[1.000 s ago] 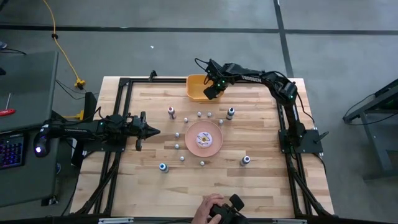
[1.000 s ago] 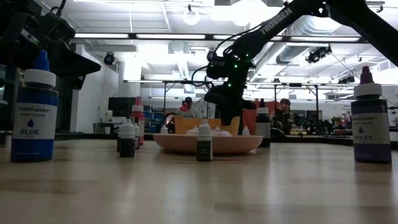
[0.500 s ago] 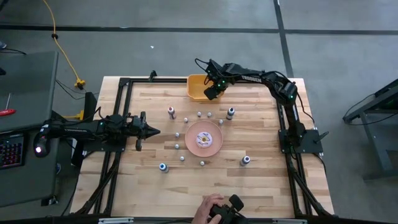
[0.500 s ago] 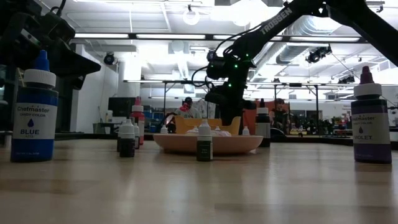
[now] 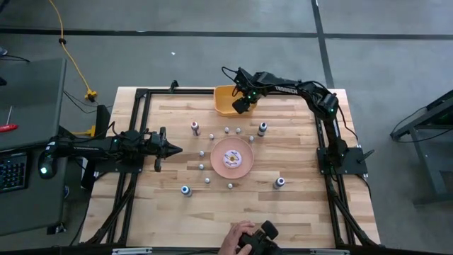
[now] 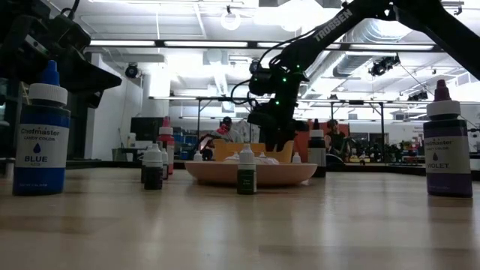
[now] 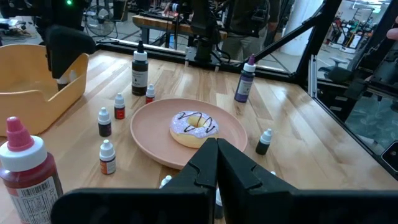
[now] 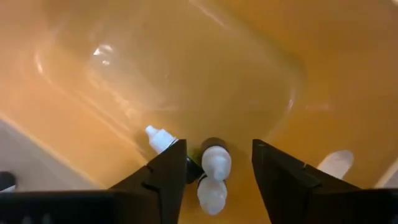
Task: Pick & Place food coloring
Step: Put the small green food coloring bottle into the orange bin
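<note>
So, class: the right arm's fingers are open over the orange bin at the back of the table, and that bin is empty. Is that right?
Not quite. The right gripper is over the orange bin with its fingers open, but the bin is not empty: the right wrist view shows small bottles lying on its floor between the fingers. The rest stands.

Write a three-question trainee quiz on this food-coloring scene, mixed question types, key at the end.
1. True or false: the right end effector is over the orange bin.
2. What lies on the pink plate? A) a doughnut B) a spoon C) a lemon
3. Fill in: in the right wrist view, small bottles lie in the bin between fingers that stand ____.

Key: 1 true. 2 A: the doughnut. 3 open. The left end effector waits at the table's left side, fingers shut.
</note>
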